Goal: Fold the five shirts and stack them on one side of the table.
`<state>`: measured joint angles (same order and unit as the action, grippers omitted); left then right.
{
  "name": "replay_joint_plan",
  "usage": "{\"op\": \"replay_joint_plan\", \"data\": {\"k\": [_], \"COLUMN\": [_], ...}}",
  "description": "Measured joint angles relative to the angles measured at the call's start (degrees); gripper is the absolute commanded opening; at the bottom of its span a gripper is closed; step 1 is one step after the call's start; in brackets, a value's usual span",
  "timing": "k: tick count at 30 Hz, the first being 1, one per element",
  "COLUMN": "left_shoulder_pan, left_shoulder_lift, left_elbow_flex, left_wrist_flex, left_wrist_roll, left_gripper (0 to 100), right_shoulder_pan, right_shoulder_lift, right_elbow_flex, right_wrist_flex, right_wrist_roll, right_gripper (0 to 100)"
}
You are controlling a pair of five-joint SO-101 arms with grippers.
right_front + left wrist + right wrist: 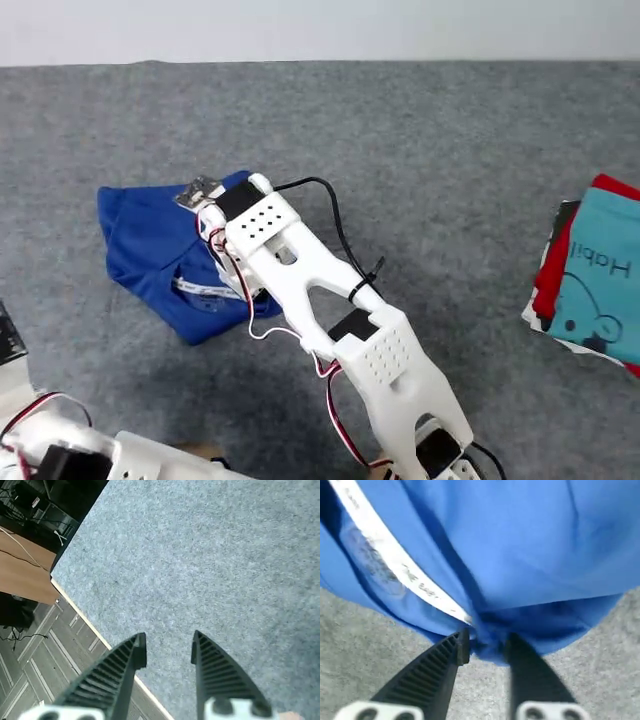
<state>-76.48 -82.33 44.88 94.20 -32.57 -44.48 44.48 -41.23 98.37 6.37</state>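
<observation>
Pinching edge of blue shirt point(150, 240) in right hand point(487, 642), part hidden under arm point(300, 270); holding left hand point(168, 640) spread over counter point(200, 555).

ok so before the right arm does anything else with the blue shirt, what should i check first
1. Position: the right gripper is at the edge of the blue shirt: ok.
2. Its hold on the cloth: cannot tell.
3. Fold: the blue shirt lies rumpled, not flat: not ok.
4. Other arm: the left gripper is open, over bare table near its edge, away from the shirt: ok.
5. Destination: the stack of shirts sits at the table's side, apart from the blue shirt: ok.
</observation>
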Motion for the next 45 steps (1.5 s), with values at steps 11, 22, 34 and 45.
{"op": "replay_joint_plan", "data": {"k": [11, 22, 34, 45], "left_shoulder_pan": [0.0, 0.0, 0.0, 0.0], "left_shoulder_lift": [-0.4, -0.4, -0.4, -0.4], "left_elbow_flex": [1.1, 1.1, 1.1, 1.1], "left_wrist_flex": [0.0, 0.0, 0.0, 0.0], "left_wrist_roll": [0.0, -0.1, -0.1, -0.1], "left_gripper": [16, 16, 16, 16], "right_shoulder_pan": [0.5, 17.8, 45.6, 33.7], "right_shoulder_lift": [-7.3, -24.3, -21.3, -28.2], "right_elbow_flex": [0.0, 10.7, 11.3, 11.3], "right_wrist_flex": [2.2, 2.2, -12.9, -8.2], "right_wrist_roll": [7.7, 31.4, 52.1, 34.5], "right_gripper": [1.0, 1.0, 11.8, 20.5]}}
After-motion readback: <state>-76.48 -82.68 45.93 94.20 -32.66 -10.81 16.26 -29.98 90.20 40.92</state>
